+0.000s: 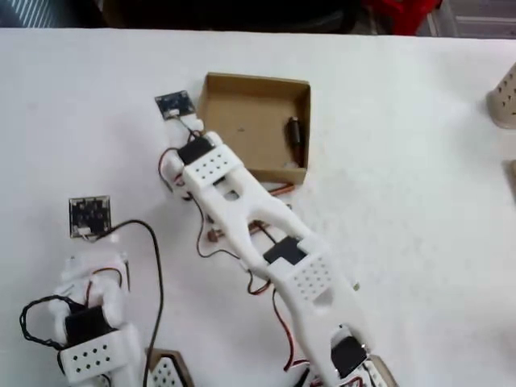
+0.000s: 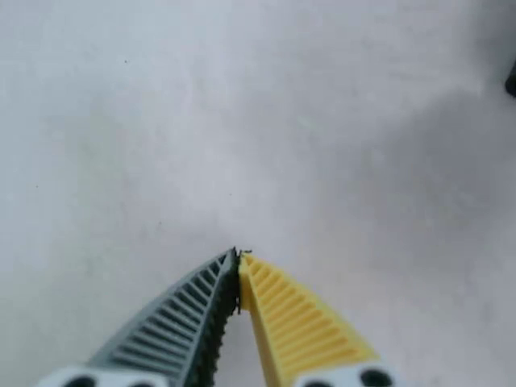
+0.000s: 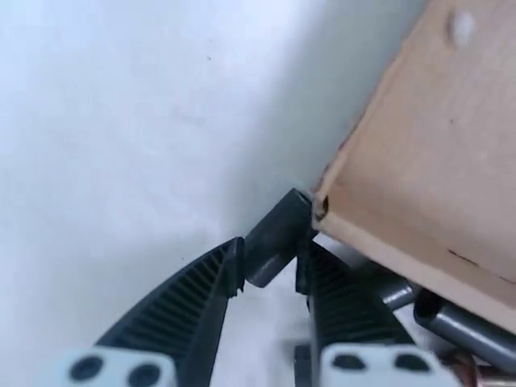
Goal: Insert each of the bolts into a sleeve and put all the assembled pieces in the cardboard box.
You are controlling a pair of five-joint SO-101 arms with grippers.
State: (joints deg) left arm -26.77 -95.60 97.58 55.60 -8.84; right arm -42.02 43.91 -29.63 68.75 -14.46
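Right pincer [image 3: 268,264] grips a dark grey sleeve [image 3: 275,232], tilted, far end touching the corner of the cardboard box [image 3: 419,161]. More sleeves [image 3: 461,329] lie just beside the box wall. One dark piece [image 1: 295,137] lies inside the box. Left pincer [image 2: 239,272] is closed, empty, above the white surface [image 2: 242,121]

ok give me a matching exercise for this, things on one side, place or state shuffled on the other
1 left jaws
2 right jaws
3 cardboard box
4 dark piece

a closed on a sleeve
b lying inside the box
c closed on nothing, above the table
d brown, open at the top

Pairs: 1-c, 2-a, 3-d, 4-b
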